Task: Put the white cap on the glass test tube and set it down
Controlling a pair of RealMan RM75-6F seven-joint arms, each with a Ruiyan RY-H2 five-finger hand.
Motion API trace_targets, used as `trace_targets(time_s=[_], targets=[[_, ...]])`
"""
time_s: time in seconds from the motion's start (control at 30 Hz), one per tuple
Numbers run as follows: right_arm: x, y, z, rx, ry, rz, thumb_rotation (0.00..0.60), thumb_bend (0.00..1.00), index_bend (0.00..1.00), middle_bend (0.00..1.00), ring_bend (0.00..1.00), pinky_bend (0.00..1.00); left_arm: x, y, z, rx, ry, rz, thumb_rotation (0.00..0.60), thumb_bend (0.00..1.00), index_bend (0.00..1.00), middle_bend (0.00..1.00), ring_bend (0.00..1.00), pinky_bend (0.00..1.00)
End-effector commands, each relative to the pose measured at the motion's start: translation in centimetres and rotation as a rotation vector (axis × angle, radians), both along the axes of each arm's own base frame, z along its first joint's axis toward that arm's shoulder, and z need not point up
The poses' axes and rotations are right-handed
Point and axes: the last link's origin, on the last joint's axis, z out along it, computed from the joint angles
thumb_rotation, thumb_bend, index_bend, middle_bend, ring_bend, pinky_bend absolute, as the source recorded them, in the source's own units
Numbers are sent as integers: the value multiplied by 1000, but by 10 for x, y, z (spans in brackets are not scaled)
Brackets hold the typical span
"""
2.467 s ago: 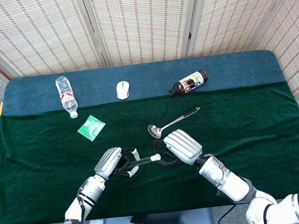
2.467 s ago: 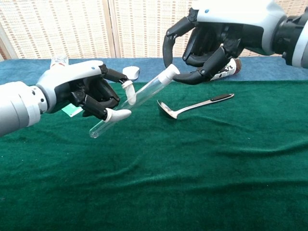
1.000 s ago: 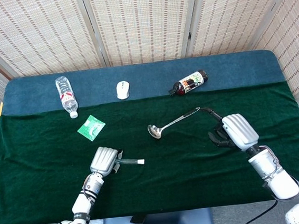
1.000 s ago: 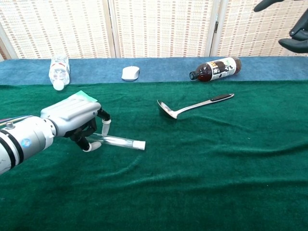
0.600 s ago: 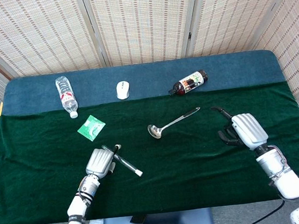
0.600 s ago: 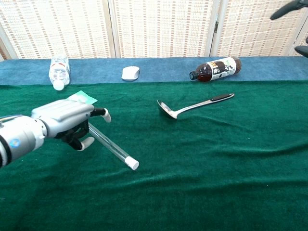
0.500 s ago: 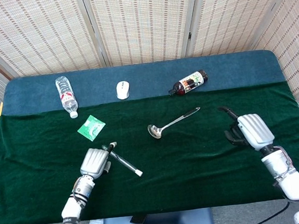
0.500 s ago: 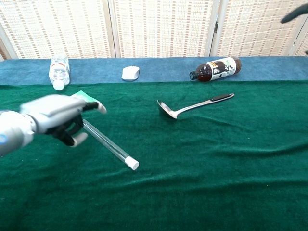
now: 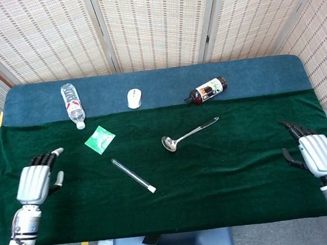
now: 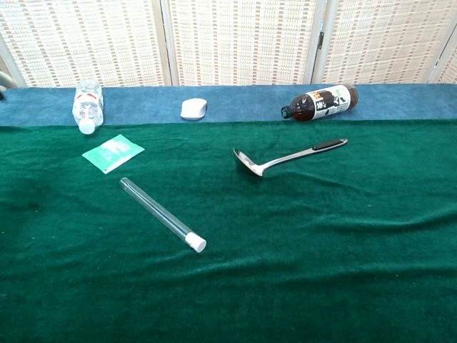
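Resting hands: the left hand (image 9: 35, 182) hangs at the left edge of the table (image 9: 237, 167), fingers apart, holding nothing; the right hand (image 9: 315, 153) hangs at the right edge, likewise spread and empty. Only a bit of the left hand shows in the chest view.
Task thing: the glass test tube (image 9: 132, 175) lies flat on the green cloth, left of the table's middle, slanting toward the near edge, well apart from both hands.
Cap: the white cap (image 10: 197, 244) sits on the tube's nearer end and looks fully seated.
Step in hand: judged complete; the capped tube is set down and released.
Doing it well: keep both hands clear of the tube, since a round tube on cloth may roll if brushed.
Near neighbours: a green packet (image 9: 99, 139) lies just beyond the tube's far end; a metal ladle (image 9: 189, 134) lies right of it.
Far edge: a water bottle (image 9: 72, 104), a white mouse (image 9: 134, 98) and a dark bottle (image 9: 205, 90) lie on the blue strip.
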Motion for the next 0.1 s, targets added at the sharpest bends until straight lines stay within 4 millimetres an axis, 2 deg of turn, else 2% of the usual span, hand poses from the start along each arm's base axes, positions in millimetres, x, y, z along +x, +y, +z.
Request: trace_targets(time_s=[0.03,0.1], targets=[[-15,18,-2,-33,-7,-7,600,513,128,133,155,225,-25,-26,21,66,8,22,600,500,216,238,222,223],[-21,26,-2,-51,-5,-20,600,512,128,130,153,219,-33,-40,25,80,1,38,600,499,217,237,218,213]])
